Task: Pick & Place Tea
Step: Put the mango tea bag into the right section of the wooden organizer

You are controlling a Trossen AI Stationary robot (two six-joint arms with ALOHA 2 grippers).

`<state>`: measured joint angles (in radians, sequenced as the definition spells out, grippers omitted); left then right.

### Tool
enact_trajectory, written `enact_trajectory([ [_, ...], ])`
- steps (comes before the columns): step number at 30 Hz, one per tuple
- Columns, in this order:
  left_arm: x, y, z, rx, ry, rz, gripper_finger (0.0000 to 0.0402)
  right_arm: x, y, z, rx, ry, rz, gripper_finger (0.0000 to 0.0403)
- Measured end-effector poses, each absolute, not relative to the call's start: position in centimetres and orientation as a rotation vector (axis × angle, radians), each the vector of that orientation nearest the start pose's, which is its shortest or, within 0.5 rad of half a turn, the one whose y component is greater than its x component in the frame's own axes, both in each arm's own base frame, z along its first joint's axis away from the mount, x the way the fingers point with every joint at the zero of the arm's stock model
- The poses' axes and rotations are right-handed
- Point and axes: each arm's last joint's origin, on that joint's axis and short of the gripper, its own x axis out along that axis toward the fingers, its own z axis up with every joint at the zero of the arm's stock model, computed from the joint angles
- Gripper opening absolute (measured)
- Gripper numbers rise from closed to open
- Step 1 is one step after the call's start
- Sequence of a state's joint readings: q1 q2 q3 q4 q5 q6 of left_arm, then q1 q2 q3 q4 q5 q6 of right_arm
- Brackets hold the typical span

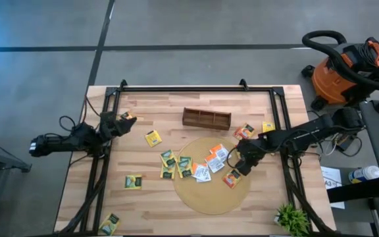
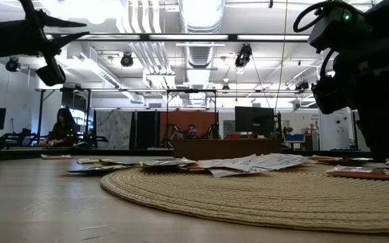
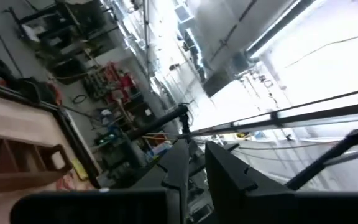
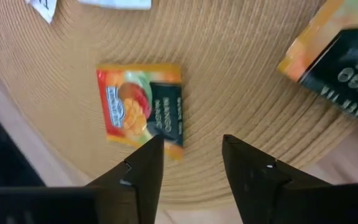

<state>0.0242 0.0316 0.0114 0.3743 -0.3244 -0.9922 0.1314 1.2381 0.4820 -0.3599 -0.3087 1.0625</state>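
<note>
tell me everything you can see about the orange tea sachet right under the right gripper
The orange sachet is a small flat paper-looking packet, orange with a mango picture on one half and a dark green panel of pale lettering on the other. It lies flat and unfolded on the woven round mat, near the mat's right edge, apart from the other sachets. The right gripper is just above it with fingers open, one finger's tip overlapping the sachet's edge; whether it touches cannot be told.

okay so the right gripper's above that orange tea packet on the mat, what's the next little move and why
Probably shift the right gripper sideways to centre on the orange packet, then lower. Its fingers are apart with nothing between them, and the packet lies flat on the mat, off to one side.
</note>
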Motion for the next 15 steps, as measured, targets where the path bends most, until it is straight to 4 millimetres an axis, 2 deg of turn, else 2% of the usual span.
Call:
enact_trajectory([
  [3, 9.5, 1.2, 20.4, -1.022, -0.461, 0.200, 0.0057, 19.2, 3.4, 14.2, 1.011, 1.231, -0.229, 0.0185],
  [8, 10.9, 1.3, 22.2, -1.018, -0.427, 0.236, 0.0102, 19.2, 3.5, 14.2, 1.010, 1.252, -0.192, 0.0212],
  [12, 12.4, 1.4, 24.3, -0.928, -0.465, 0.228, 0.0122, 19.2, 3.6, 14.2, 1.000, 1.266, -0.150, 0.0222],
  [15, 14.0, 1.3, 24.9, -0.899, -0.402, 0.236, 0.0124, 19.2, 3.6, 14.1, 0.989, 1.267, -0.143, 0.0224],
])
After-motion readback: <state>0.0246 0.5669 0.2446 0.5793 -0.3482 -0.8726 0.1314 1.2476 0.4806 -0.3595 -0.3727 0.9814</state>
